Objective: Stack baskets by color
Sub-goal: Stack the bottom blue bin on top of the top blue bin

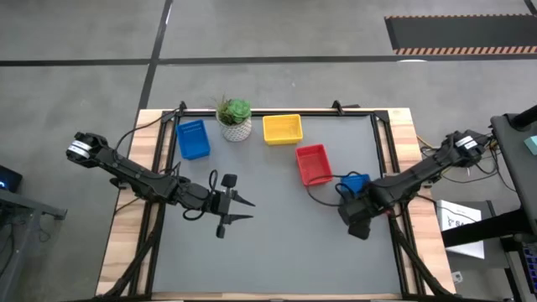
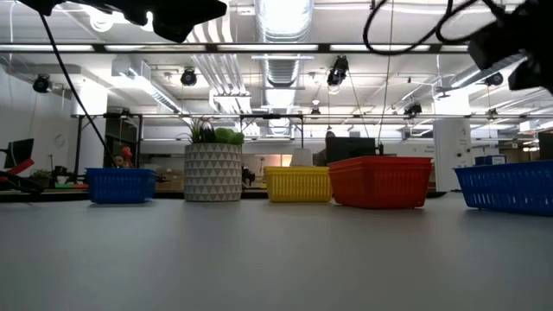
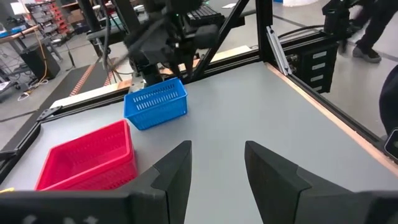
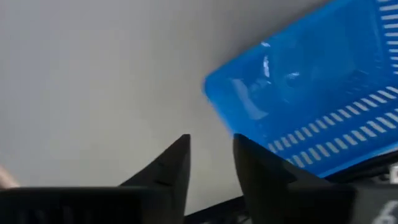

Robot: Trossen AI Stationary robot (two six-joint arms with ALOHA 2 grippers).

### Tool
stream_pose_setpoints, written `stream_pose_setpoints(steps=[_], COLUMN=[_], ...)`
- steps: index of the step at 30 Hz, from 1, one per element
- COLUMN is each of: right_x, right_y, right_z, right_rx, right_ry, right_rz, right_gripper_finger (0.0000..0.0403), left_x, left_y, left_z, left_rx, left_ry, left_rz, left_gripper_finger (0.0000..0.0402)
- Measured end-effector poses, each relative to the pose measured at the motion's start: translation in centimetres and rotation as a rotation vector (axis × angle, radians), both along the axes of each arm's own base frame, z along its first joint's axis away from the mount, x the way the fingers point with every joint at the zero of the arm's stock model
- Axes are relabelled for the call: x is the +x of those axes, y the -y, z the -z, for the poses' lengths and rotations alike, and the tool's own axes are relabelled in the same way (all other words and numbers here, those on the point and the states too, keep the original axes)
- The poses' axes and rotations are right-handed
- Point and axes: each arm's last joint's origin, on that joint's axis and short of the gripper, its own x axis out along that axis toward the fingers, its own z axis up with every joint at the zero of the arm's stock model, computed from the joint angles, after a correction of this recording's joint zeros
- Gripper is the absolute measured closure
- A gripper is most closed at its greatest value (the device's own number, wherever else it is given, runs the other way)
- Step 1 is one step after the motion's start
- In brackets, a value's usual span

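Several baskets stand on their bottoms on the grey mat. A blue basket (image 1: 193, 138) is at the far left, a yellow basket (image 1: 282, 128) at the far middle, and a red basket (image 1: 313, 164) right of centre. A second blue basket (image 1: 354, 182) (image 4: 311, 93) is just right of the red one. My right gripper (image 1: 359, 220) (image 4: 211, 146) points down, open, hovering just near of this blue basket's corner. No contact shows. My left gripper (image 1: 239, 208) (image 3: 217, 162) waits open over the mat's left middle, pointing right, to the near side of the red basket (image 3: 87, 158).
A green plant in a white pot (image 1: 235, 120) stands between the far blue and yellow baskets. Black frame rails (image 1: 382, 159) border the mat, with wooden table edges (image 1: 126, 218) outside them. The near half of the grey mat (image 1: 285, 252) is free room.
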Motion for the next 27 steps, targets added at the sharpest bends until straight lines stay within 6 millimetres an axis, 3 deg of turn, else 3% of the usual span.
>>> stream_pose_setpoints(steps=[6,12,20,27], right_x=[-0.5,-0.5,0.0,0.9], right_y=[0.3,0.3,0.1,-0.3], right_z=[2.0,3.2,4.5,5.5], right_rx=[-0.036,-0.054,-0.087,-0.084], right_ry=[-0.071,-0.117,-0.158,-0.141], right_rz=[-0.086,-0.138,-0.191,-0.244], right_gripper_finger=[0.0241,0.0228,0.0255,0.0328], left_x=[0.0,0.0,0.0,0.0], left_y=[0.0,-0.1,-0.1,-0.1], left_z=[0.0,0.0,0.1,0.1], left_rx=[0.0,0.0,0.0,-0.001], left_ry=[0.0,0.0,-0.002,-0.003], left_rz=[-0.001,-0.004,-0.005,-0.005], left_gripper_finger=[0.0267,0.0267,0.0267,0.0267])
